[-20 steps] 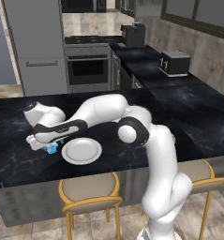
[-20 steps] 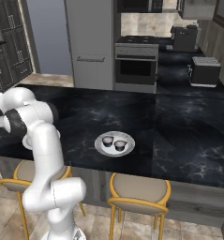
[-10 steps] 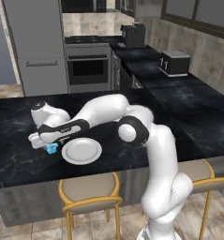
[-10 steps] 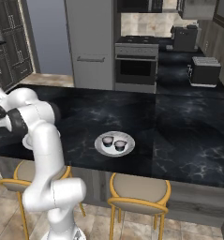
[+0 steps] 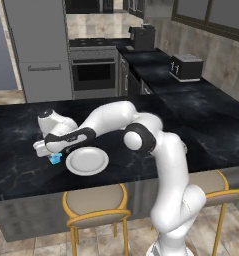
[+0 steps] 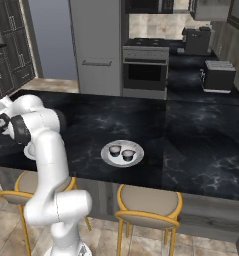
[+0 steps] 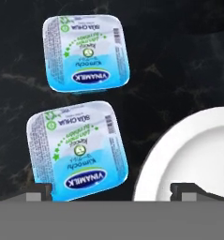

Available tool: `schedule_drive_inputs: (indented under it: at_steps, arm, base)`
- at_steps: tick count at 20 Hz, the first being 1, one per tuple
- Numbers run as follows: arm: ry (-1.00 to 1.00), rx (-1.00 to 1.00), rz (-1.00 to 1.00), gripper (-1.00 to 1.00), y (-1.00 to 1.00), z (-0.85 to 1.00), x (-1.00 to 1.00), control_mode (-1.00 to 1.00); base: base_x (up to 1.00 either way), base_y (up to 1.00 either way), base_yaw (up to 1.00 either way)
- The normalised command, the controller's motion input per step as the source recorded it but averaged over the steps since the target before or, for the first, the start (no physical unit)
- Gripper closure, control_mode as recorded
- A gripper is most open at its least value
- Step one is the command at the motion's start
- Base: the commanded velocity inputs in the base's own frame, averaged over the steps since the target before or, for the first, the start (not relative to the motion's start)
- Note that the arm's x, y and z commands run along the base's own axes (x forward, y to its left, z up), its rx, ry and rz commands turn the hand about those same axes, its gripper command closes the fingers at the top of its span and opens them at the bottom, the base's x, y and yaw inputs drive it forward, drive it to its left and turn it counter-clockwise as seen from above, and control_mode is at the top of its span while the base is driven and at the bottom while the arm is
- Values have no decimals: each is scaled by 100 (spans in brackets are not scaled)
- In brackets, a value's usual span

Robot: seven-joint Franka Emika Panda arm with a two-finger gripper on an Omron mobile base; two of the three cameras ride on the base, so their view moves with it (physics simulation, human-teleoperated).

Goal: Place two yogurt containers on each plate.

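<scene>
A white arm reaches across a black marble desk (image 5: 21,170) in a rendered kitchen, its hand (image 5: 45,148) low at the left of the left base view, just left of an empty plate (image 5: 87,161) — a scrap of blue cup (image 5: 55,159) shows beneath it. The hand view looks straight down on two blue yogurt cups: the far cup (image 7: 86,53) at upper left, the near cup (image 7: 78,150) at lower left, apart from each other and both on the desk, off the plate (image 7: 193,154) whose rim curves in at lower right. The fingers (image 7: 39,189) stand spread wide, one tip beside the near cup's lower edge, the other over the plate, pinching nothing. In the right base view a second plate (image 6: 122,153) sits at centre — two dark cups (image 6: 121,152) side by side on it.
</scene>
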Motion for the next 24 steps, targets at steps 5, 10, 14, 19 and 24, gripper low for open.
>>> schedule_drive_inputs:
  at_steps: [5,10,14,19,24]
  arm:
    - [0,1,0,-100,29,0,6,-100]
    - [0,0,0,-100,25,-1,4,-100]
    - [0,0,0,-100,2,-4,14,-100]
    - [0,0,0,-100,0,-5,10,-100]
    - [0,0,0,-100,0,-8,1,-100]
  base:
    - [0,0,0]
    - [0,0,0]
    - [0,0,0]
    - [0,0,0]
    - [0,0,0]
